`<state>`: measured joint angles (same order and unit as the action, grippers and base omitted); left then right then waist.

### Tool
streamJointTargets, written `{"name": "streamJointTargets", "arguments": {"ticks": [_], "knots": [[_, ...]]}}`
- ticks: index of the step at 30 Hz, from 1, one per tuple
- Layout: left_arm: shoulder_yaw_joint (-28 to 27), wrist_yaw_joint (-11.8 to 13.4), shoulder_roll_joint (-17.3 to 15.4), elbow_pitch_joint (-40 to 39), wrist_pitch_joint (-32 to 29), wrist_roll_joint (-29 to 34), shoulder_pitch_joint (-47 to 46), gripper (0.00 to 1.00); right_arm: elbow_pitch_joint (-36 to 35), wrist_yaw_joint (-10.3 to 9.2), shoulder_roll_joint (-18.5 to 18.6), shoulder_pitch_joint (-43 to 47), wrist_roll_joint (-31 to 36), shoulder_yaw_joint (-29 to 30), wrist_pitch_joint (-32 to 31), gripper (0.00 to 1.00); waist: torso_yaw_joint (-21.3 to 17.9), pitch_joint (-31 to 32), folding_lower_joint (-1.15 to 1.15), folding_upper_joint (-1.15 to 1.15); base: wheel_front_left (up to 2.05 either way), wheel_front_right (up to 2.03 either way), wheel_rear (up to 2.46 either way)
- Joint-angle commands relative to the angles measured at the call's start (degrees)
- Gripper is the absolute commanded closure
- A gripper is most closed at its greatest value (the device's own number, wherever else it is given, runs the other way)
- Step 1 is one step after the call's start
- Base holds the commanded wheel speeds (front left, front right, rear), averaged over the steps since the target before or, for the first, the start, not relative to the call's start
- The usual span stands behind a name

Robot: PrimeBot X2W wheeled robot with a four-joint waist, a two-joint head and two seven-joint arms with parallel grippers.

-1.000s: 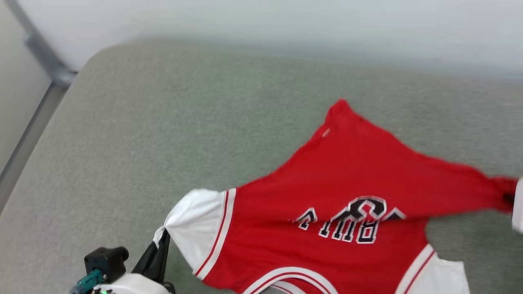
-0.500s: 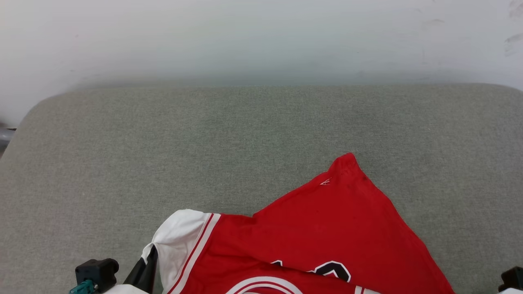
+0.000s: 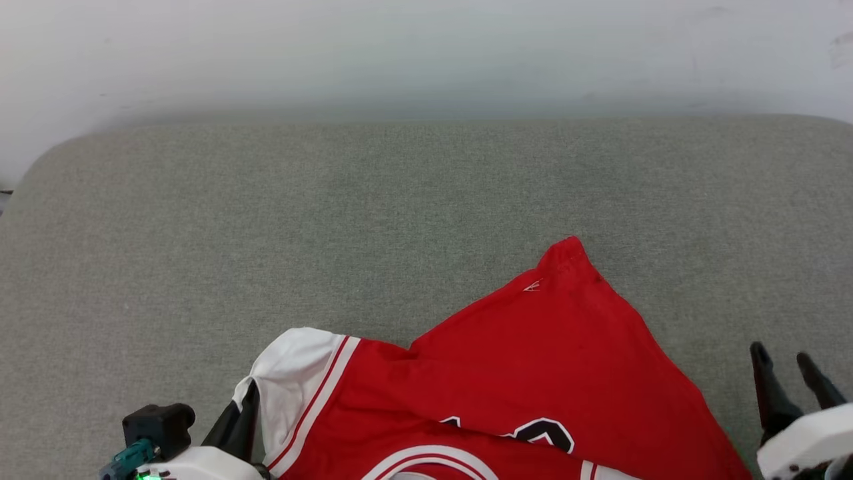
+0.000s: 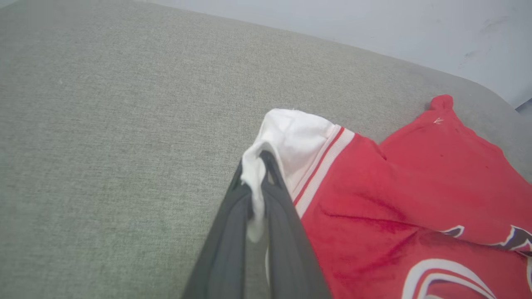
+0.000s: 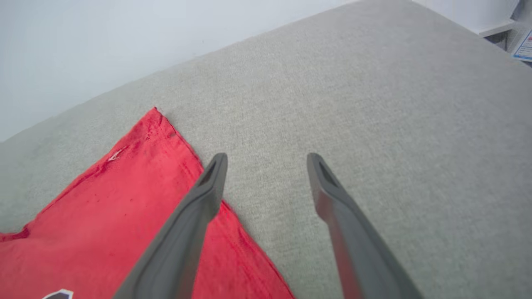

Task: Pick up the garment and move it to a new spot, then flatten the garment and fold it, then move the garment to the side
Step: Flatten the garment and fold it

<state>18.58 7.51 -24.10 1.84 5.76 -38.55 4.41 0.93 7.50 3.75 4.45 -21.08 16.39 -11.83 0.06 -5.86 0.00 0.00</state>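
released from the stretch seen a second ago, the garment [image 3: 533, 373] is now laid slack on the grey cushion [image 3: 400, 220]. the right gripper has since been brought up into the lower right of the head view.

at the far left, the left gripper [image 3: 248, 400] is closed on the edge of the white sleeve [image 3: 293, 373]. in the left wrist view the sleeve cloth is seen pinched between the two dark fingers [image 4: 224, 249], with a small fold bunched over their tips. just right of the sleeve, the red-white striped trim [image 3: 320, 400] is followed by the red body, which is creased along a shallow ridge. the black white-outlined lettering [image 3: 543, 433] is partly hidden by a fold of the red cloth. a red corner [image 3: 566, 250] is pointed away toward the pale wall [image 3: 400, 53].

at the far right, the right gripper [image 3: 780, 353] is held wide apart, with nothing between its fingers. in the right wrist view one finger is seen over the garment's edge and the other over bare cushion; whether the cloth is touched cannot be told.
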Motion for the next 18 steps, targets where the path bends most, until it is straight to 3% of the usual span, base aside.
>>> {"name": "streamJointTargets", "arguments": {"ticks": [1, 4, 7, 15, 18], "knots": [[0.3, -0.3, 0.3, -0.5, 0.1, 0.3, -1.5, 1.0, 1.4, -0.03, 1.7, -3.5, 0.6, -1.3, 2.0, 0.0, 0.9, -1.4, 0.0, 0.0, 0.0, 0.0, 0.0], [0.5, -0.5, 0.5, -0.6, 0.2, 0.5, -2.6, 1.0, 3.2, -0.02, 2.9, -7.2, -0.3, -3.3, 2.2, 0.0, 1.5, -2.4, 0.0, 0.0, 0.0, 0.0, 0.0], [1.2, -1.1, 0.8, -1.1, 0.5, 1.1, -4.4, 1.0, 6.3, -0.02, 5.9, -13.2, -1.4, -6.5, -2.6, 0.0, 2.9, -4.2, 0.0, 0.0, 0.0, 0.0, 0.0], [3.4, -2.7, 2.4, -1.8, 1.2, 2.2, -9.1, 1.0, 10.5, -0.02, 14.6, -26.8, -3.8, -15.0, -27.1, 0.0, 7.3, -8.6, 0.0, 0.0, 0.0, 0.0, 0.0], [4.0, -3.4, 3.2, -1.7, 1.7, 2.4, -10.6, 1.0, 10.1, -0.02, 16.4, -30.7, -3.8, -17.6, -33.0, 0.0, 8.7, -10.8, 0.0, 0.0, 0.0, 0.0, 0.0]]}}
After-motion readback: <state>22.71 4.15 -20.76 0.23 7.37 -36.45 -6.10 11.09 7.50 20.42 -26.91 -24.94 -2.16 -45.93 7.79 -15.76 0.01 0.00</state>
